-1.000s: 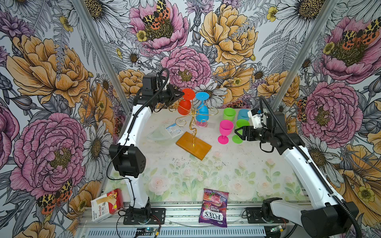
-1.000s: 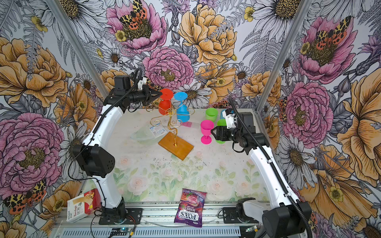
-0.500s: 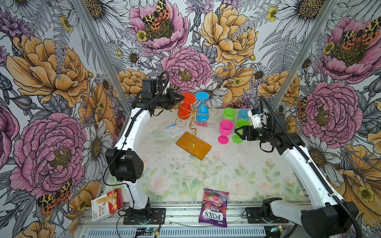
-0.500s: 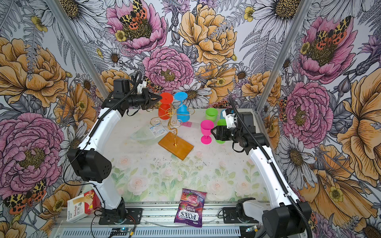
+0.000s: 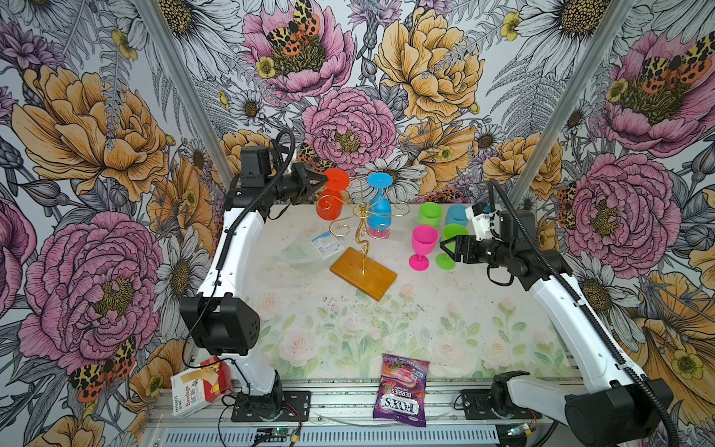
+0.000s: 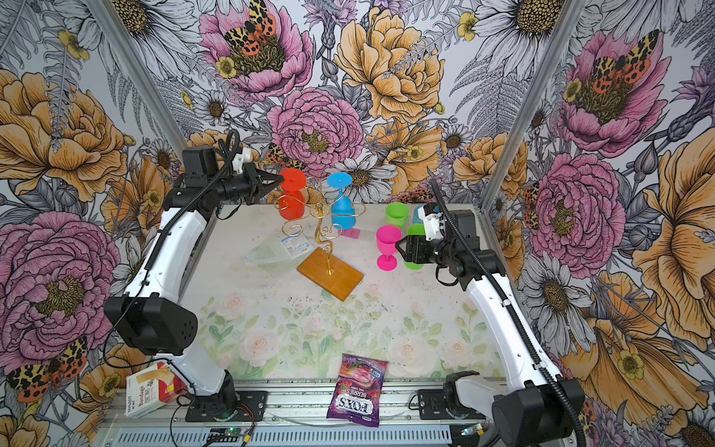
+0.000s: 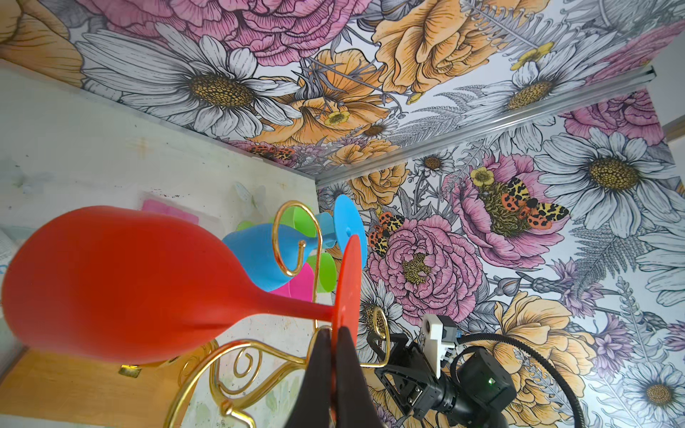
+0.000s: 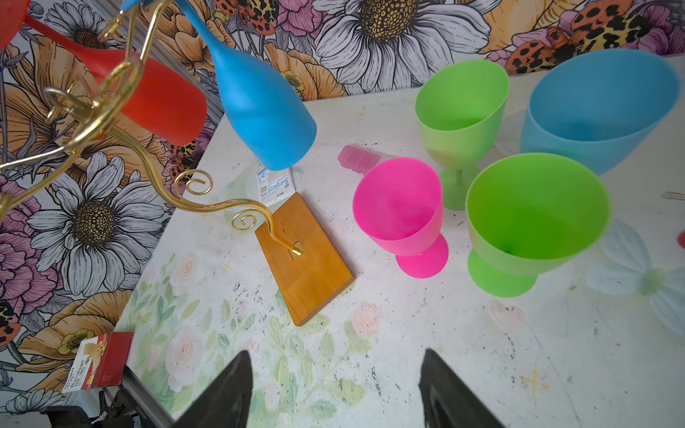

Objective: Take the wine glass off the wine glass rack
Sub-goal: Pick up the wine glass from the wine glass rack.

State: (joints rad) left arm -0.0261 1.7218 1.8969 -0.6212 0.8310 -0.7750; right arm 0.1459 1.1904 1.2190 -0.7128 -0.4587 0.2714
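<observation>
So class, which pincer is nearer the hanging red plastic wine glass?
Left: the left pincer grips the foot of the red plastic wine glass; the right pincer is far off, beside a green plastic goblet.

Bright, even light, faint shadows; wrist views perhaps warped, blurry close-up.

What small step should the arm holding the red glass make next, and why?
Probably draw the red wine glass slowly outward, away from the centre of the wine glass rack. The left tool is shut on the edge of its foot, and the stem seems to sit between gold curls, so lifting would snag.
</observation>
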